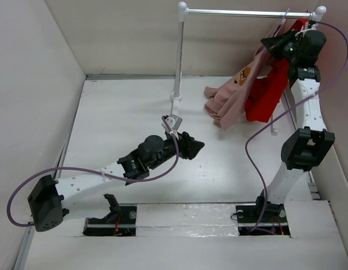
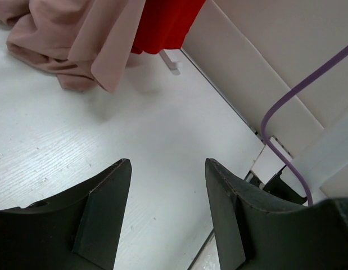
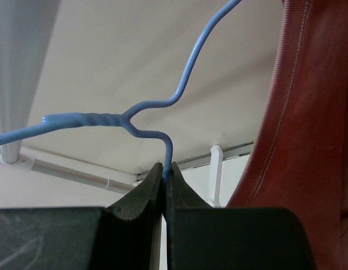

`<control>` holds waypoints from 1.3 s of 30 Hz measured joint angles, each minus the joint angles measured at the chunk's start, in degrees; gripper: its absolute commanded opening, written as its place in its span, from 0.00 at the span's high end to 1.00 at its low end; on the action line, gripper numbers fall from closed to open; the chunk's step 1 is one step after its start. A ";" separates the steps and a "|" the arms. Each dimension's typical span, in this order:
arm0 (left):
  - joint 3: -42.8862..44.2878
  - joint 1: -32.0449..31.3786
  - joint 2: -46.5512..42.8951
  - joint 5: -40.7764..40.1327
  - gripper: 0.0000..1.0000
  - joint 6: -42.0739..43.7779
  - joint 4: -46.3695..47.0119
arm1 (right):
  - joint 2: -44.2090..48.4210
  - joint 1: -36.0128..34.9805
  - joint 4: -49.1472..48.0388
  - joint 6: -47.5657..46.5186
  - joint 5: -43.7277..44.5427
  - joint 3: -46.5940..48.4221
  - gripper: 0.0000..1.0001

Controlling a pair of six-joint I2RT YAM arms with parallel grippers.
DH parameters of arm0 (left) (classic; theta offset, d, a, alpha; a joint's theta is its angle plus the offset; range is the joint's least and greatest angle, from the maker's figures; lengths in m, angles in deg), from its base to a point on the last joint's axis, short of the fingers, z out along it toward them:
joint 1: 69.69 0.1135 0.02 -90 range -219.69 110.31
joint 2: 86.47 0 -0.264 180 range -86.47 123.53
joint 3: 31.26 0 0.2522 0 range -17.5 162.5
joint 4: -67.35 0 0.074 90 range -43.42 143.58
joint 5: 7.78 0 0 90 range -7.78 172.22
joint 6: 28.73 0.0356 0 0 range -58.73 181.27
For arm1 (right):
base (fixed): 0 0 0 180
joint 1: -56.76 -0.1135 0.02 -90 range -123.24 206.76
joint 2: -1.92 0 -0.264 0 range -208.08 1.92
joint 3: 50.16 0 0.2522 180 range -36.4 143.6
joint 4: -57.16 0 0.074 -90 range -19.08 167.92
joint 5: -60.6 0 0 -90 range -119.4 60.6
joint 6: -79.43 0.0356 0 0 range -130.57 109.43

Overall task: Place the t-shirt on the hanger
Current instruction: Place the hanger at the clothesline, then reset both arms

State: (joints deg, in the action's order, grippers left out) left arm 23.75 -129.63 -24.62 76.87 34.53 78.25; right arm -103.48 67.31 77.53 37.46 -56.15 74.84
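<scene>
The dusty-pink t-shirt (image 1: 233,95) hangs down from beside my right gripper (image 1: 269,42), high at the right end of the rack. Its lower end lies crumpled on the table, and its orange print faces left. It also shows in the left wrist view (image 2: 67,39). My right gripper (image 3: 165,166) is shut on the thin wire of the hanger (image 3: 134,112), just below the twisted neck. The hanger's hook (image 1: 285,17) reaches up by the bar. My left gripper (image 1: 199,147) is open and empty, well above mid-table and pointing at the shirt (image 2: 168,163).
A bright red garment (image 1: 269,90) hangs on the rack right behind the t-shirt (image 3: 314,140). The rack's metal bar (image 1: 247,12) and white left post (image 1: 178,56) stand at the back. White walls close in the left, back and right sides.
</scene>
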 measured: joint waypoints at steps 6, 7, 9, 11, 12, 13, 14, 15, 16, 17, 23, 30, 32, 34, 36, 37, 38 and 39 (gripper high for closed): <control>-0.04 0.00 2.34 1.44 0.49 -0.37 0.07 | -2.73 1.03 0.70 0.02 -0.55 2.82 1.00; -0.07 0.00 2.47 1.53 0.49 -0.39 0.13 | -2.80 1.16 0.72 0.00 -0.59 2.82 1.00; -0.09 0.00 2.69 1.88 0.49 -0.52 0.59 | -2.86 1.44 0.68 0.00 -0.85 2.82 1.00; -0.09 0.00 3.02 2.16 0.49 -0.59 1.09 | -2.86 1.81 0.46 0.00 -1.14 2.67 1.00; -0.09 0.00 3.26 2.29 0.49 -0.59 1.29 | -2.86 2.08 0.17 0.00 -1.31 2.38 1.00; -0.09 0.00 3.52 2.36 0.49 -0.59 1.36 | -2.82 2.36 -0.61 0.02 -1.49 1.79 1.00; -0.09 0.00 3.80 2.43 0.49 -0.61 1.40 | -2.71 2.78 -1.57 0.11 -1.81 0.90 1.00; -0.09 0.00 4.07 2.54 0.49 -0.63 1.44 | -2.60 3.21 -2.36 0.24 -2.14 -0.07 1.00; -0.11 0.00 4.31 2.56 0.49 -0.72 1.46 | -2.58 3.67 -3.43 0.28 -2.45 -0.90 1.00; -0.15 0.00 4.44 2.60 0.49 -0.79 1.55 | -2.58 4.07 -4.33 0.42 -2.71 -1.53 1.00; -0.94 0.00 4.48 2.75 0.49 -1.53 2.19 | -2.51 5.31 -7.41 1.44 -5.38 -2.89 0.69; -1.18 0.00 3.13 2.58 0.49 -2.38 1.44 | 3.43 6.73 -8.81 3.15 -6.05 -8.72 0.37; -1.16 0.00 1.73 1.81 0.49 -2.58 0.57 | 7.02 7.06 -9.16 3.23 -5.49 -11.21 0.28; -1.05 0.00 -0.11 0.42 0.46 -2.93 -1.27 | 11.30 7.13 -9.62 3.26 -3.82 -13.81 0.00; -0.48 0.00 -1.92 -1.57 0.44 -3.21 -3.91 | 16.24 7.02 -10.19 2.71 -1.44 -16.74 0.00; 0.02 0.00 -2.86 -2.69 0.43 -3.28 -5.42 | 18.62 6.95 -10.10 2.32 -0.20 -17.94 0.00; 0.63 0.00 -3.85 -3.78 0.42 -3.34 -6.91 | 20.85 6.75 -10.58 2.01 0.81 -19.15 0.00; 1.33 0.00 -4.87 -4.79 0.40 -3.39 -8.33 | 23.06 6.60 -11.26 1.62 1.97 -20.76 0.00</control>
State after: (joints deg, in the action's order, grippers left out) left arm 25.09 -129.63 -29.50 72.09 31.14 69.92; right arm -80.42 73.91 66.27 39.08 -54.18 54.08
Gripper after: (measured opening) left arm 0.571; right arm 0.998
